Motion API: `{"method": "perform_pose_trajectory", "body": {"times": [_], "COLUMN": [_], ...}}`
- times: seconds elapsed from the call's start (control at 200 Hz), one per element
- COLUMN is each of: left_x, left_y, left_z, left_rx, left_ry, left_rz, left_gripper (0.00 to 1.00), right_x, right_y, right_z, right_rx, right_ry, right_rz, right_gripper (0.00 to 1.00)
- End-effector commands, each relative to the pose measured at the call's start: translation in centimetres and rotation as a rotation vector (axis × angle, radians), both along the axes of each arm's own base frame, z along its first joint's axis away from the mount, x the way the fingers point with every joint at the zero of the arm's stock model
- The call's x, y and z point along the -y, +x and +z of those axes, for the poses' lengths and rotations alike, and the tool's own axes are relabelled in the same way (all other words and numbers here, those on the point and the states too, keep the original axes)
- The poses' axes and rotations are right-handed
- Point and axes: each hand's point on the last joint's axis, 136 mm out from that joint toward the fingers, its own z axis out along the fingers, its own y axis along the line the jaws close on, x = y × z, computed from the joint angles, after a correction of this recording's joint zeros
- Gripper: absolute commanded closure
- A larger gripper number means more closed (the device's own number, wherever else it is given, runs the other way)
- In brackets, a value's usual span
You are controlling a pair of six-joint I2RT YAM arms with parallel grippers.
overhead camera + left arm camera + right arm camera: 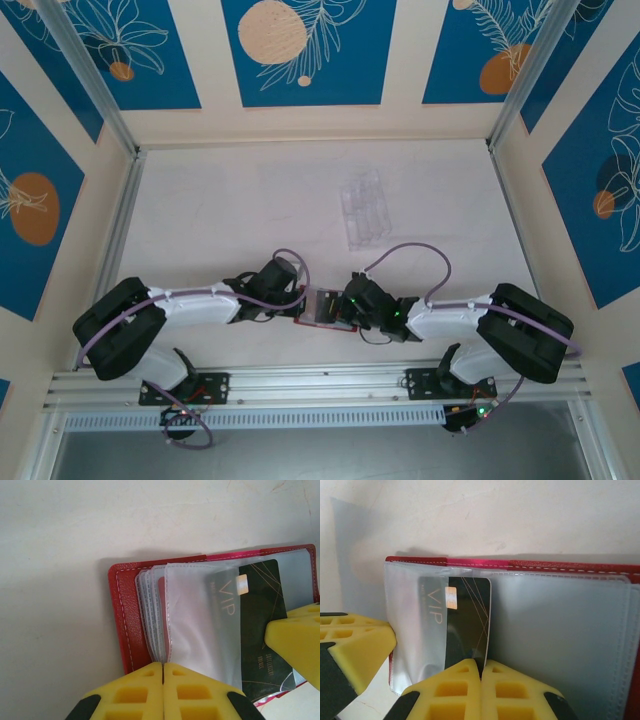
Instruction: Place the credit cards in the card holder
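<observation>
The red card holder [318, 310] lies open on the table between both grippers. In the left wrist view its red cover [125, 615] and clear sleeves [192, 615] show, and my left gripper [163, 666] is shut on the edge of the sleeves. A black credit card [260, 625] marked VIP sits partly inside a sleeve, its left part under the plastic. In the right wrist view my right gripper [481, 664] is shut on the near edge of that black card [467, 615], upright in the sleeve [415, 625].
A clear plastic compartment tray [365, 208] lies further back, right of centre. Aluminium rails and patterned walls bound the white table [220, 200]. A yellow finger of the other gripper shows in each wrist view, at the right [295, 640] and at the left [355, 645].
</observation>
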Motion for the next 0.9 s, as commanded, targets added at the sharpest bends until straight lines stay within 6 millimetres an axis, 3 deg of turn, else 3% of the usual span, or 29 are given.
{"method": "perform_pose_trajectory", "body": {"times": [0.0, 0.325, 0.665, 0.895], "left_x": [-3.3, -3.2, -3.4, -3.3], "left_y": [-3.1, -3.1, -3.2, -3.1], "left_z": [-4.0, -3.9, -4.2, -4.1], "left_rx": [-0.122, -0.123, -0.127, -0.126], "left_ry": [0.168, 0.162, 0.167, 0.162], "left_rz": [-0.021, -0.017, -0.01, -0.011], "left_gripper": [0.94, 0.94, 0.94, 0.94], "right_x": [3.8, 3.3, 5.6, 5.3], "right_y": [-1.2, -1.0, -1.8, -1.7], "right_z": [-3.4, -3.6, -3.5, -3.4], "right_rx": [-0.079, -0.089, -0.1, -0.087], "right_ry": [-0.181, -0.197, -0.255, -0.278], "right_rz": [-0.041, -0.056, -0.104, -0.092], "right_gripper": [1.0, 1.0, 1.0, 1.0]}}
